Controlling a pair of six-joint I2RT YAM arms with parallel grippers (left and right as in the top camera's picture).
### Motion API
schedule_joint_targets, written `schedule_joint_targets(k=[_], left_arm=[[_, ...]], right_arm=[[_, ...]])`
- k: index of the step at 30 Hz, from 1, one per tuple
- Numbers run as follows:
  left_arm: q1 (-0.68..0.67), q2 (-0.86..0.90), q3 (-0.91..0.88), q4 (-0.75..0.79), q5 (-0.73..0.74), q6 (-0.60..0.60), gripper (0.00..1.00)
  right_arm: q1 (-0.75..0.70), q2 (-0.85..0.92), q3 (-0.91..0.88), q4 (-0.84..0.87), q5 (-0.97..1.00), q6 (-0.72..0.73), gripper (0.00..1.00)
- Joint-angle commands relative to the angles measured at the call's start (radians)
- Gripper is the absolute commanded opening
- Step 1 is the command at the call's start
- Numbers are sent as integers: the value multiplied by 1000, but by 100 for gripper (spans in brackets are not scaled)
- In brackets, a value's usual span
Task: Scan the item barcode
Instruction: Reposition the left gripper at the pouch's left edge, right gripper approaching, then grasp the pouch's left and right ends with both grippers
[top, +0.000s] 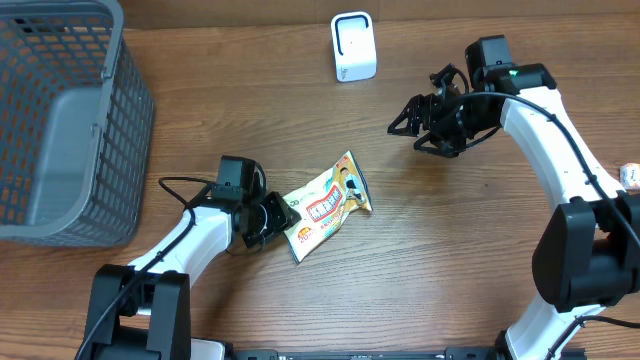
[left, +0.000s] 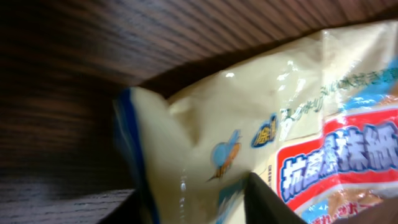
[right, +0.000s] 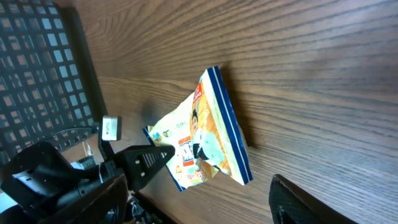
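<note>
Yellow packet (top: 330, 203) corner in near-shut left tool (top: 284, 220)

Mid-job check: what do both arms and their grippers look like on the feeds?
The left arm and right arm have white shells on the long links, with black joints and bases. The left gripper and right gripper are black, jaws included. A thin black cable loops beside the left arm, and a small green light glows on the right wrist.
</note>
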Motion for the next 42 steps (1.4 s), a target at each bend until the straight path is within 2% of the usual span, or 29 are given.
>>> schedule_joint_targets(k=[1, 3, 4, 6, 11, 13, 17, 21, 27, 30, 33, 34, 36, 37, 38, 39, 40, 41, 42], left_arm=[[-2, 11, -9, 22, -43, -3, 23], [-2, 11, -9, 31, -43, -2, 7], [-2, 11, -9, 34, -43, -2, 4], [-2, 11, -9, 44, -47, 2, 4], [-2, 9, 24, 21, -58, 35, 4], [-2, 5, 71, -40, -58, 77, 4], [-2, -11, 204, -204, -71, 172, 4], [-2, -35, 368, -388, -188, 187, 4], [-2, -69, 618, -589, -302, 285, 4], [-2, -73, 715, -641, -332, 299, 4], [-2, -73, 766, -647, -334, 317, 4], [-2, -73, 771, -646, -344, 316, 5], [-2, -69, 767, -666, -395, 299, 5], [-2, -66, 761, -682, -415, 275, 11], [-1, -60, 750, -705, -428, 237, 26], [-1, -54, 732, -724, -426, 203, 50], [-1, -47, 709, -742, -412, 174, 79], [-1, -42, 686, -754, -392, 163, 100], [-1, -37, 646, -755, -352, 161, 100]], right_arm=[[25, -8, -18, 6, 5, 16, 73], [37, 5, -18, 5, 10, 16, 72], [47, 15, -18, 3, 8, 17, 67], [77, 35, -18, 1, 6, 24, 51], [167, 85, -18, 9, 72, 68, 35], [200, 109, -18, 8, 136, 100, 30], [242, 149, -18, 13, 217, 156, 13], [242, 164, -18, 23, 252, 158, 11], [160, 164, -17, -3, 357, 145, 12], [95, 163, -14, -26, 334, 111, 11], [39, 163, -14, -32, 260, 17, 10], [23, 163, -14, -32, 225, -5, 6], [6, 163, -14, -33, 148, -38, 4], [4, 163, -14, -32, 119, -51, 4], [4, 163, -14, -32, 96, -68, 6], [6, 163, -14, -32, 86, -77, 14], [11, 163, -14, -32, 88, -77, 23], [18, 164, -14, -32, 90, -78, 26], [24, 164, -15, -28, 91, -80, 28]])
